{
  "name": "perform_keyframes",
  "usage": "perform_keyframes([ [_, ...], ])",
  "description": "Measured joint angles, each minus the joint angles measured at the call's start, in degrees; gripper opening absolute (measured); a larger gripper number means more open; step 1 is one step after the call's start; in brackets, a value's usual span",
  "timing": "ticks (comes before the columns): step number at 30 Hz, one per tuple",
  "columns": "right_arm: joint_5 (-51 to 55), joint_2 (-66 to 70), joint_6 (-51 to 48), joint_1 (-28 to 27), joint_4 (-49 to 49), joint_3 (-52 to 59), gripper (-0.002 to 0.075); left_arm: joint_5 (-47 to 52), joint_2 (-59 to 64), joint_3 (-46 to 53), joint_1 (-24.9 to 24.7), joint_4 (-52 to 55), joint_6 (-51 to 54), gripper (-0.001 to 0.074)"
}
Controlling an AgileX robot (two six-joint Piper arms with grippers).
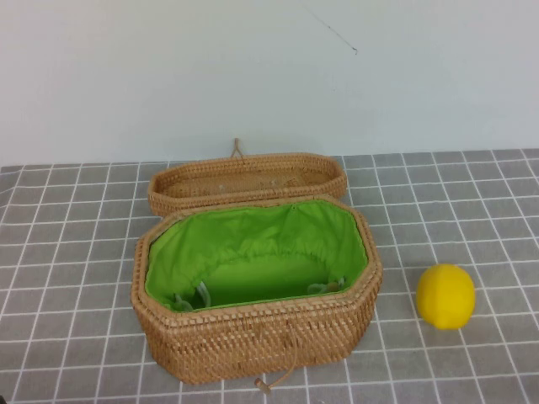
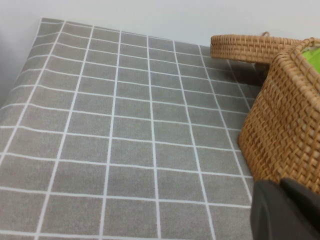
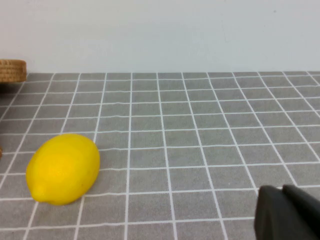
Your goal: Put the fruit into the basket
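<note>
The yellow fruit (image 1: 445, 295) lies on the grey checked cloth to the right of the basket (image 1: 253, 337), apart from it. The basket is open, its green lining showing, with nothing but the lining's ties inside. Neither gripper shows in the high view. In the left wrist view, my left gripper (image 2: 281, 184) is shut and empty, low beside the basket's left wicker wall (image 2: 285, 125). In the right wrist view, my right gripper (image 3: 283, 190) is shut and empty above the cloth, with the fruit (image 3: 62, 168) some way ahead and off to one side.
The shallow wicker lid (image 1: 248, 179) lies right behind the basket; it also shows in the left wrist view (image 2: 245, 47) and the right wrist view (image 3: 11, 70). A pale wall stands behind the table. Grey checked cloth (image 1: 76, 252) covers the table.
</note>
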Motion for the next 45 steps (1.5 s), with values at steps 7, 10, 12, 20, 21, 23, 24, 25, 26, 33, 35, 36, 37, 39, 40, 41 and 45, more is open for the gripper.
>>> perform_keyframes([
  [7, 0.0, 0.1, 0.0, 0.0, 1.0, 0.0, 0.0, 0.0, 0.0, 0.0, 0.0, 0.0, 0.0, 0.0001],
  [10, 0.2, 0.1, 0.0, 0.0, 1.0, 0.0, 0.0, 0.0, 0.0, 0.0, 0.0, 0.0, 0.0, 0.0001],
  [12, 0.5, 0.1, 0.0, 0.0, 1.0, 0.0, 0.0, 0.0, 0.0, 0.0, 0.0, 0.0, 0.0, 0.0001],
  [20, -0.6, 0.1, 0.0, 0.0, 1.1, 0.0, 0.0, 0.1, 0.0, 0.0, 0.0, 0.2, 0.0, 0.0001],
  [21, -0.7, 0.1, 0.0, 0.0, 1.5, 0.0, 0.0, 0.1, 0.0, 0.0, 0.0, 0.3, 0.0, 0.0001],
  [23, -2.6, 0.1, 0.0, 0.0, 3.9, 0.0, 0.0, 0.1, 0.0, 0.0, 0.0, 0.3, 0.0, 0.0001],
  [24, -4.0, 0.1, 0.0, 0.0, 5.0, 0.0, 0.0, 0.1, 0.0, 0.0, 0.0, 0.3, 0.0, 0.0001],
  [25, -6.0, 0.1, 0.0, 0.0, 5.8, 0.0, 0.0, 0.1, 0.0, 0.0, 0.0, 0.3, 0.0, 0.0001],
  [26, -8.0, 0.1, 0.0, 0.0, 5.9, 0.0, 0.0, 0.1, 0.0, 0.0, 0.0, 0.3, 0.0, 0.0001],
  [33, -17.9, 0.1, 0.0, 0.0, 6.2, 0.0, 0.0, 0.2, 0.0, 0.0, 0.0, 0.3, 0.0, 0.0001],
  [35, -22.3, 0.1, 0.0, 0.0, 6.3, 0.0, 0.0, 0.2, 0.0, 0.0, 0.0, 0.3, 0.0, 0.0001],
  [36, -24.3, 0.1, 0.0, 0.0, 6.3, 0.0, 0.0, 0.2, 0.0, 0.0, 0.0, 0.3, 0.0, 0.0001],
  [37, -26.6, 0.1, 0.0, 0.0, 6.3, 0.0, 0.0, 0.2, 0.0, 0.0, 0.0, 0.3, 0.0, 0.0001],
  [39, -32.3, 0.1, 0.0, 0.0, 6.4, 0.0, 0.0, 0.2, 0.0, 0.0, 0.0, 0.3, 0.0, 0.0001],
  [40, -35.7, 0.1, 0.2, 0.0, 6.5, 0.0, 0.0, 0.2, 0.0, 0.0, 0.0, 0.3, 0.0, 0.0],
  [41, -38.7, 0.1, 1.0, 0.0, 6.8, -0.1, 0.0, 0.2, 0.0, 0.0, 0.0, 0.3, 0.0, 0.0001],
  [45, -41.8, 0.1, 4.2, 0.0, 7.3, -0.9, 0.0, 0.2, 0.0, 0.0, 0.0, 0.3, 0.0, 0.0001],
])
